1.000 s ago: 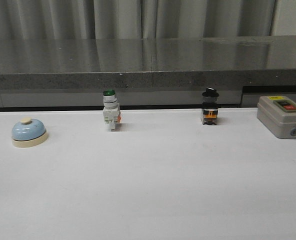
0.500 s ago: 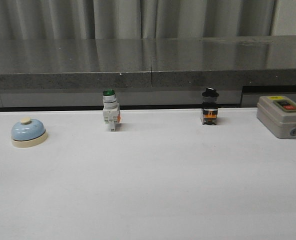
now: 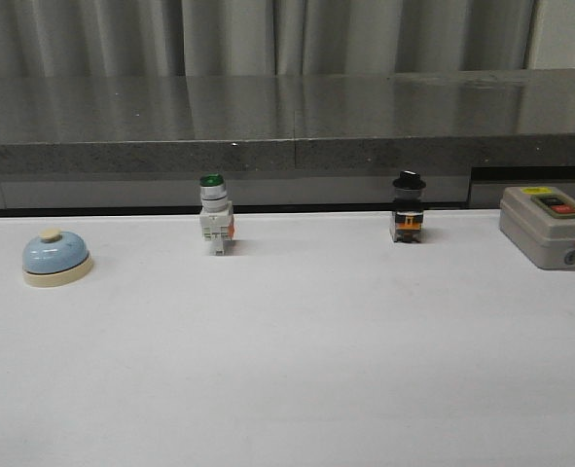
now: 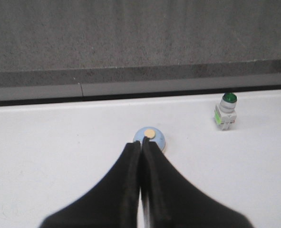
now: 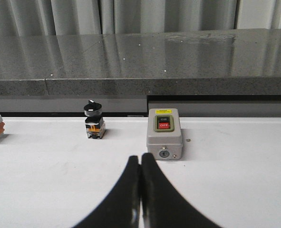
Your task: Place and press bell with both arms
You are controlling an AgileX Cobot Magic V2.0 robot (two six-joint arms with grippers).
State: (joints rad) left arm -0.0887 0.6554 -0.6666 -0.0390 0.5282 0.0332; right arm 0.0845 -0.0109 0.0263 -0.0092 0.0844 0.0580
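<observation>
white table (image 3: 297, 370) under a grey stone ledge (image 3: 287, 122), curtains (image 3: 268, 34) behind; both end effectors pressed together.

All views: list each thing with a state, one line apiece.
bell: upright on the table, untouched, far left.
green switch: standing upright, free.
black switch: standing upright, free.
grey box: flat on the table, far right.
left gripper: fingers shut, empty, short of the bell.
right gripper: fingers shut, empty, short of the grey box.
</observation>
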